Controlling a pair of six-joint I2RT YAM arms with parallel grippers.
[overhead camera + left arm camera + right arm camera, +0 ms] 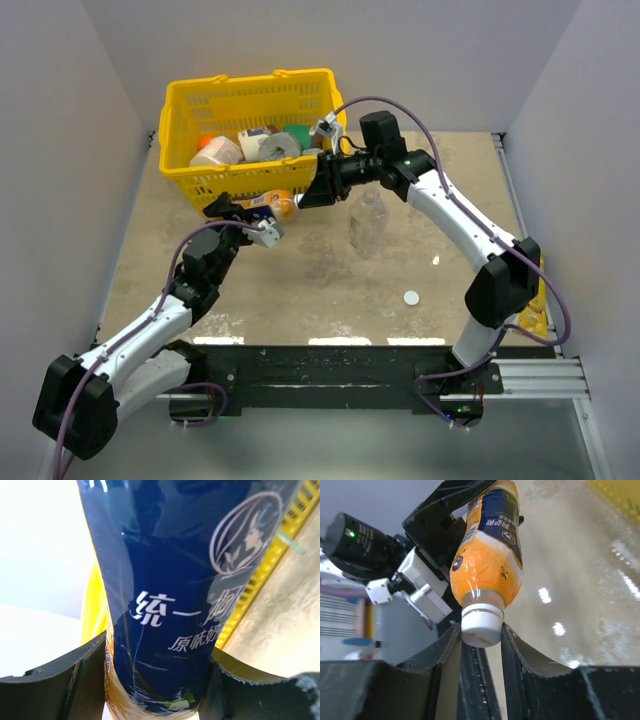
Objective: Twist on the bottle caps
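The small bottle with its orange and dark blue label point(170, 580) is held lying sideways in the air in front of the basket. My left gripper point(252, 212) is shut on its labelled body point(157, 680). One white bottle cap point(481, 625) sits on the bottle's neck, and my right gripper point(480, 630) is shut on it, both fingers touching its sides. The tall clear ribbed bottle point(368, 222) stands upright on the table just right of the grippers. The other bottle cap point(411, 297) lies loose on the table, nearer the arm bases.
A yellow basket point(180, 120) holding several packaged items stands at the back left, close behind the held bottle. A yellow snack packet point(538, 310) lies at the table's right edge beside my right arm. White walls enclose the table on three sides.
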